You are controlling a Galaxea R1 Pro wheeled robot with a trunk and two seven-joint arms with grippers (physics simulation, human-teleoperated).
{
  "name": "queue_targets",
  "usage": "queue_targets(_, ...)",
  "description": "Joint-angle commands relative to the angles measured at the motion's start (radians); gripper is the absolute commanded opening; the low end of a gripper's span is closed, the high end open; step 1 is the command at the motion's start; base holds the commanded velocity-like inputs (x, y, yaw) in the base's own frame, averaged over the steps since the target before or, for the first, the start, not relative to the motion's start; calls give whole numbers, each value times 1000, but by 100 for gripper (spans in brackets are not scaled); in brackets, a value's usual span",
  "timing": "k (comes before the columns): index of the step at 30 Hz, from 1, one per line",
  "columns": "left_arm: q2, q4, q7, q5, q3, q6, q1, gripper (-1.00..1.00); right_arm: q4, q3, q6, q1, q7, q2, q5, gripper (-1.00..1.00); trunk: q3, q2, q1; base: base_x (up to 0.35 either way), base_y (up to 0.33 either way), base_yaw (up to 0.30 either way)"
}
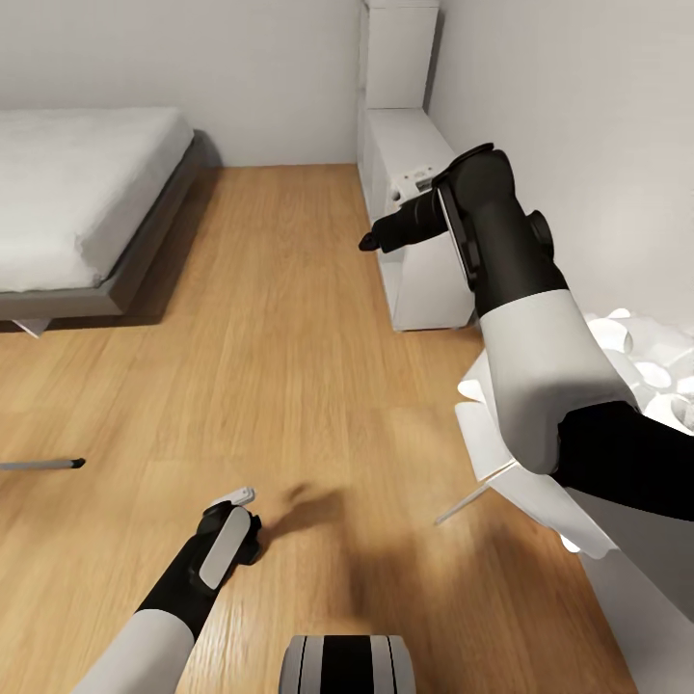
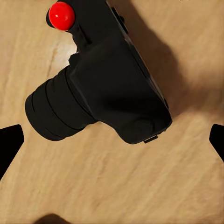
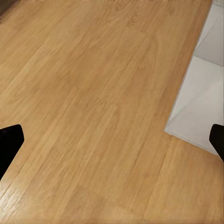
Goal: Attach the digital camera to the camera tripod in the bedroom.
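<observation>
**Spotter:** What do you have closest in?

**Operator:** My left gripper (image 1: 253, 525) hangs low over the wood floor (image 1: 289, 366), pointing down. In the left wrist view the digital camera (image 2: 100, 79) lies on the boards right under it, lens barrel out to one side, red button (image 2: 61, 15) at the far end of the body. The two fingertips (image 2: 9, 144) sit wide apart at the picture's edges with bare floor between them, and the camera is a bit beyond that gap, not in it. So the claw is wide and holds nothing.

**Spotter:** And the right side?

**Operator:** My right arm (image 1: 520, 318) is raised, forearm pointing toward the white shelf unit (image 1: 410, 193) against the wall. The right wrist view has floor and a corner of that shelf, with the dark fingertips (image 3: 10, 142) at the edges, spread wide and empty.

**Spotter:** Any sign of the tripod?

**Operator:** At the left edge of the head view, a thin silver rod with a black tip (image 1: 43, 465) lies low over the floor. I judge it a tripod leg, but I can't be sure. Farther off, the bed (image 1: 77, 193) sits against the back wall.

**Spotter:** Where does that leave us?

**Operator:** Early. The camera is still on the floor, not grasped. I reckon I need to centre the left claw over the body, lower, close, then carry it to the tripod and seat it on the head.
</observation>
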Motion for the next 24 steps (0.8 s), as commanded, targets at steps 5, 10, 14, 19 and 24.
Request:
queue_targets(5,1,4,9,10,-1,-4,-1,100,-7,-1,2,-1,8,0,10,100,-1,0,0,0,0,-1)
queue_targets(10,0,9,3,17,2,-11,0,100,-25,-2,2,-1,8,0,10,100,-1,0,0,0,0,0)
queue_targets(14,-1,22,-45,92,7,-50,-1,100,-33,-5,2,-1,7,0,10,100,-1,0,0,0,0,0)
queue_targets(19,-10,99,-84,145,-1,-187,-2,100,-34,-7,2,-1,6,0,10,100,-1,0,0,0,0,0)
queue_targets(24,-37,171,-126,152,-5,-279,-2,100,-34,-7,2,-1,7,0,10,100,-1,0,0,0,0,0)
